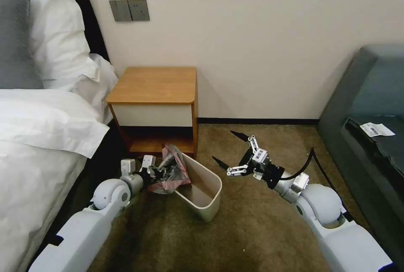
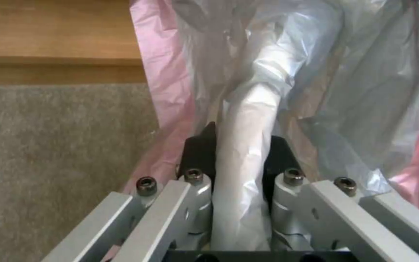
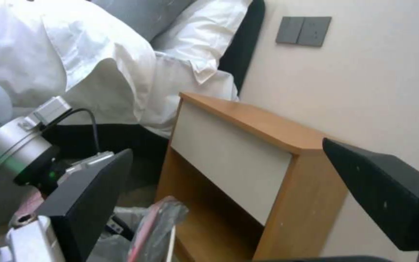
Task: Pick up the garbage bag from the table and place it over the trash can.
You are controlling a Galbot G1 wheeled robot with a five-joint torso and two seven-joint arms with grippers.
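Note:
The garbage bag (image 1: 171,172), crumpled grey plastic with a pink-red band, hangs bunched at the left rim of the trash can (image 1: 204,194). The cream-white can sits tilted on the carpet in front of the table (image 1: 153,85), whose wooden top is bare. My left gripper (image 1: 156,174) is low beside the can, shut on a fold of the bag. In the left wrist view that gripper (image 2: 241,146) pinches a rolled strip of the garbage bag (image 2: 272,72). My right gripper (image 1: 225,148) hovers open just right of the can, holding nothing. The right wrist view shows its black fingers (image 3: 88,196) spread wide before the table (image 3: 248,123).
A bed with white sheets and pillows (image 1: 38,108) runs along the left. A dark sofa (image 1: 370,108) with a paper slip stands at the right. Brown carpet (image 1: 261,230) lies open between my arms. A wall switch plate (image 1: 129,10) is above the table.

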